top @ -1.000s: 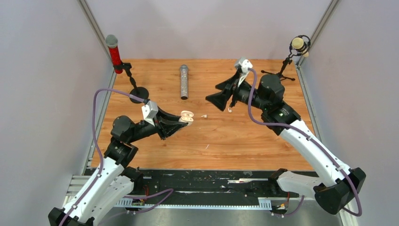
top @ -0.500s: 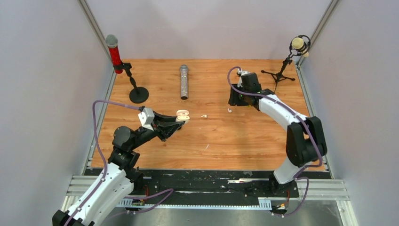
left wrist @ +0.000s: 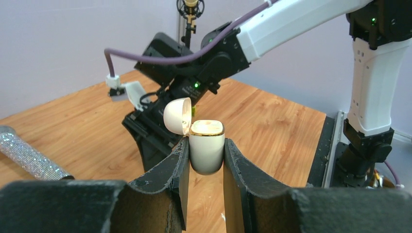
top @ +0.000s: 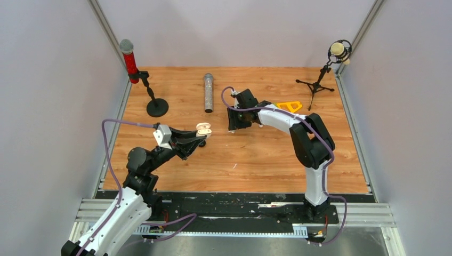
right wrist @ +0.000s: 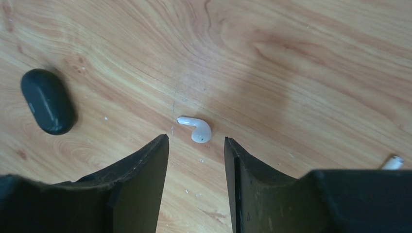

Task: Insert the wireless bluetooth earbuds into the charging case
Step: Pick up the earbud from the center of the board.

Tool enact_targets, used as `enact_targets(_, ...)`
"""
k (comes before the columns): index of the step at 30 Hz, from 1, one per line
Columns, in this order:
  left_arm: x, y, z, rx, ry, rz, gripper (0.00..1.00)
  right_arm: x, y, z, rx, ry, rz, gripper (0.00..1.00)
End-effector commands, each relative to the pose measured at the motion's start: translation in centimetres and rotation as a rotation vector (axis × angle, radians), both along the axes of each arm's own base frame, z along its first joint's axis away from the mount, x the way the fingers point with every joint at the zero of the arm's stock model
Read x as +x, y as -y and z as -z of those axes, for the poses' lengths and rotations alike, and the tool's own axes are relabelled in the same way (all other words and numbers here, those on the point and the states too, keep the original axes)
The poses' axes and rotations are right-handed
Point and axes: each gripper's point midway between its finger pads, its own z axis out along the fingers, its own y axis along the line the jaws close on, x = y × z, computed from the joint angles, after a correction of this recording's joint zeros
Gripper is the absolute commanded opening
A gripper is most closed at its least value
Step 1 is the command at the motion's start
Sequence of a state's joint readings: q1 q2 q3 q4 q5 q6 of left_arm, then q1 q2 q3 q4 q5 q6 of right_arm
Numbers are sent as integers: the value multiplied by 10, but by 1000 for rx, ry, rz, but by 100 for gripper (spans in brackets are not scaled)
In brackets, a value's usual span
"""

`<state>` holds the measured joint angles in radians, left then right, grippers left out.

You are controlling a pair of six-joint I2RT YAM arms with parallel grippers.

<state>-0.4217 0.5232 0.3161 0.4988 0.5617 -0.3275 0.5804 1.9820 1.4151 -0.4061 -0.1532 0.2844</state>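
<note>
- So, our left jaws are pinched narrow on the white charging case [left wrist: 206, 148], which sits upright with its lid flipped open.
- Our right jaws hang parted and empty over the bench [right wrist: 316, 73].
- One white earbud [right wrist: 199, 131] lies on the bench just ahead of their gap. Its stem runs across the gap, so we reckon the right arm's nearer.

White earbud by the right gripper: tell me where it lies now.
In the right wrist view the white earbud lies on the wooden table, just ahead of the right gripper's open fingertips, with a black oval item toward the picture's left.
</note>
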Motion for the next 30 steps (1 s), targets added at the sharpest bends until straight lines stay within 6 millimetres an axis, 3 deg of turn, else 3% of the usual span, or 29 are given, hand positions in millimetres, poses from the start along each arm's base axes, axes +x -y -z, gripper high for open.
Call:
enact_targets(1, 0, -6, -20, -32, 87, -26, 0, 13, -6, 1, 12, 11, 24, 44)
enact_targets(18, 1, -7, -20, -43, 76, -33, 0, 1, -16, 6, -13, 10, -25, 31)
enact_targets(30, 2, -9, -22, -50, 72, -41, 0, 3, -17, 15, -55, 10, -31, 29)
